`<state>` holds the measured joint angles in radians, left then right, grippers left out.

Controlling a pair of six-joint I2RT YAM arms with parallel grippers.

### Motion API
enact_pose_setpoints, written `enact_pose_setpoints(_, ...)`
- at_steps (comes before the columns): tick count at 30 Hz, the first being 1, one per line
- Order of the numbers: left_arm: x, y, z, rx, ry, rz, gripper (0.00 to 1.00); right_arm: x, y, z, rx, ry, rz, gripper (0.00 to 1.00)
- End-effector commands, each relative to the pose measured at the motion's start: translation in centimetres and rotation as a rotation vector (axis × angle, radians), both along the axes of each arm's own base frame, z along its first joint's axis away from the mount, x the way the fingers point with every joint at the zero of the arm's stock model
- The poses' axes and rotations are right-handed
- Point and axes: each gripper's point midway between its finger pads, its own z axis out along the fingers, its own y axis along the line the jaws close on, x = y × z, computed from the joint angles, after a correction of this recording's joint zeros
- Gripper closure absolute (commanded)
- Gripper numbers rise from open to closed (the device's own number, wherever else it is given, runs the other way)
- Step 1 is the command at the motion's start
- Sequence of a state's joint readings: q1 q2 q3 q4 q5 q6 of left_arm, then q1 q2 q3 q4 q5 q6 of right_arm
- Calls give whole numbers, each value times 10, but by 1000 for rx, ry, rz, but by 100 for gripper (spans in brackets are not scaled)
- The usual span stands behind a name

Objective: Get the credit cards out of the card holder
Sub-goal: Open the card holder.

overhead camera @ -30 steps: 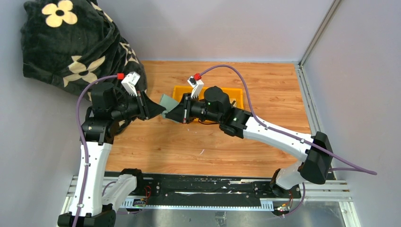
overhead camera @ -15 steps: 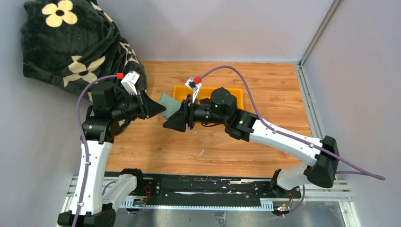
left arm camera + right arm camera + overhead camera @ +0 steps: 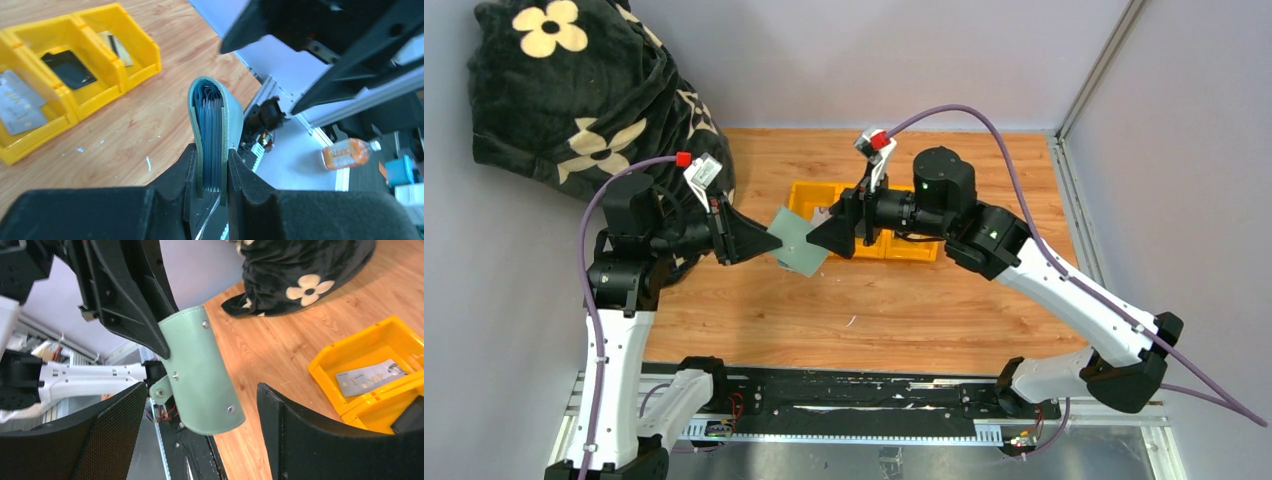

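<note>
Yellow plastic three-compartment tray (image 3: 807, 195) on light-brown wood-grain tabletop (image 3: 874, 300), toward the far middle. Black plush fabric bundle with cream flower prints (image 3: 574, 90) heaped in the far left corner, left of the tray. Clear orange-labelled plastic bottle (image 3: 347, 152) lying sideways beyond the table's edge.

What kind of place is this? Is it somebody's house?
Probably a robot lab, not a house: a left arm and right arm mounted at a wooden table, plain grey walls around it, and a yellow tray holding cards.
</note>
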<state>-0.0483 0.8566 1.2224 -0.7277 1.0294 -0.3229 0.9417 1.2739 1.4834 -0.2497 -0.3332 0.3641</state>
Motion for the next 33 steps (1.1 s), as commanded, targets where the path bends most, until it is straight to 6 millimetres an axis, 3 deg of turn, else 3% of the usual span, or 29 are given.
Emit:
enact_pose_setpoints(1, -37, -10, 27, -46, -119, -171, 95, -28, 6, -19, -95, -1, 213, 15)
enact_pose_setpoints(5, -46, -12, 29, -57, -131, -215, 95, -37, 17, -21, -73, 29, 294, 15)
enact_pose_setpoints(8, -49, -12, 29, -58, -142, -226, 95, -47, 24, -17, -27, 68, 364, 23)
enact_pose_setpoints(11, -49, -11, 28, -54, -146, -221, 94, -54, 31, -8, 30, 92, 418, 42)
enact_pose_setpoints(12, -48, -11, 27, -51, -146, -213, 92, -56, 31, -6, 39, 101, 427, 55)
enact_pose_setpoints(13, -46, -11, 25, -47, -145, -201, 83, -56, 32, -5, 44, 102, 428, 67)
enact_pose_setpoints(14, -44, -10, 23, -40, -147, -182, 66, -56, 32, -4, 49, 106, 423, 79)
enact_pose_setpoints(16, -39, -8, 18, -27, -142, -148, 16, -51, 31, 1, 60, 99, 388, 92)
enact_pose_setpoints(17, -37, -7, 14, -22, -131, -129, 4, -47, 31, 3, 69, 100, 362, 94)
enact_pose_setpoints(18, -34, -6, 10, -18, -116, -111, 1, -44, 31, 6, 76, 95, 335, 95)
enact_pose_setpoints(25, -39, -7, -7, -33, -55, -116, 3, -29, 29, 19, 147, 96, 221, 100)
enact_pose_setpoints(33, -45, -7, -7, -35, -71, -133, 43, -29, 24, 31, 203, 74, 200, 100)
